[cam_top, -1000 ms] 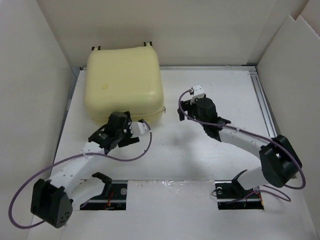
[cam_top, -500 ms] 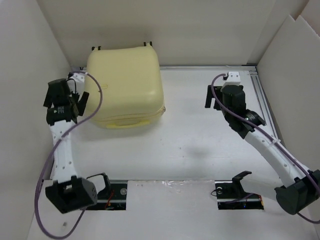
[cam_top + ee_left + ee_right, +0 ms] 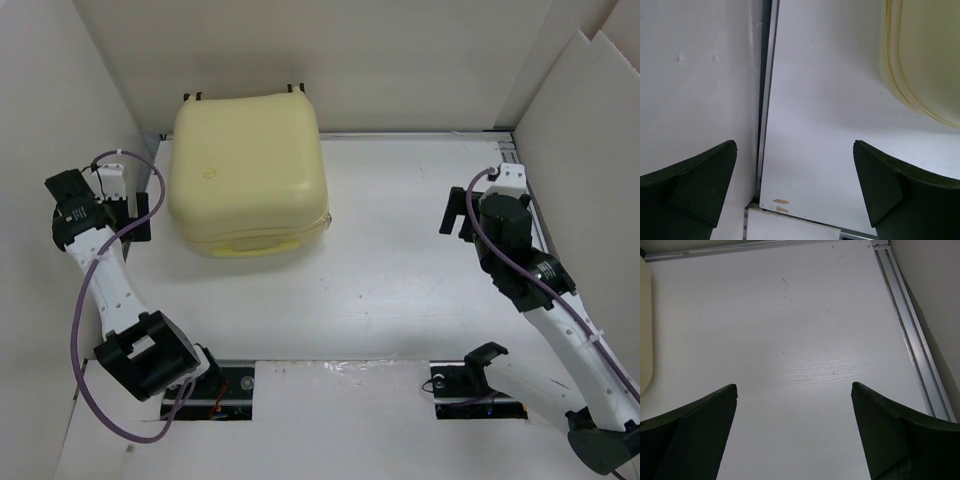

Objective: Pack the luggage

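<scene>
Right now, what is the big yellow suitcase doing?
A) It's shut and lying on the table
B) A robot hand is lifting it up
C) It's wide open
A: the luggage lies flat on the table with its two yellow shells together, and no lining shows.

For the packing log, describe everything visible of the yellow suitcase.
The luggage is a pale yellow, glossy hard-shell case with rounded corners, closed, lying flat at the table's far left. A seam runs around its near edge, and small dark wheels poke out at its far edge. Only the table touches it.
</scene>
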You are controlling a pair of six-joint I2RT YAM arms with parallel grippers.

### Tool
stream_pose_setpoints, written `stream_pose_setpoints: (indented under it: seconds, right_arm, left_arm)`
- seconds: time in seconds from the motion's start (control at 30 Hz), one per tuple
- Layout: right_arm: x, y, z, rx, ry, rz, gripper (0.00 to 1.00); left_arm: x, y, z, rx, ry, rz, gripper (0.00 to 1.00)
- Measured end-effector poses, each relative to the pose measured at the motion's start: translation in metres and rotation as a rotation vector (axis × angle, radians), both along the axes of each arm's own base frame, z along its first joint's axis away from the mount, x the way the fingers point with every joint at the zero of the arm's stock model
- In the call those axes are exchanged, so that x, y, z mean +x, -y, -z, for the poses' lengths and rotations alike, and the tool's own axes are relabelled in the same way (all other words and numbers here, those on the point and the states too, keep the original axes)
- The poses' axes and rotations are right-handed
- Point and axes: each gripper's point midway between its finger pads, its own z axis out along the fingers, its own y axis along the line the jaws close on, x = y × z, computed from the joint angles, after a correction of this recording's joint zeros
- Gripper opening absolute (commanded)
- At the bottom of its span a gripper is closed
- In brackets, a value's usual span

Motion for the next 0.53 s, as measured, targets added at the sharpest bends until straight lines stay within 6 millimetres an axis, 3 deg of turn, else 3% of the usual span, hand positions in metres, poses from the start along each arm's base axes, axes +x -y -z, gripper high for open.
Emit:
stream_pose_setpoints:
  seconds: [0.53]
  right_arm:
    - [-0.013,0.008,0.002,0.023,0.009,0.023,1.0]
  left_arm:
    - [-0.016,0.016,0.013,-0.013,-0.018,0.036,1.0]
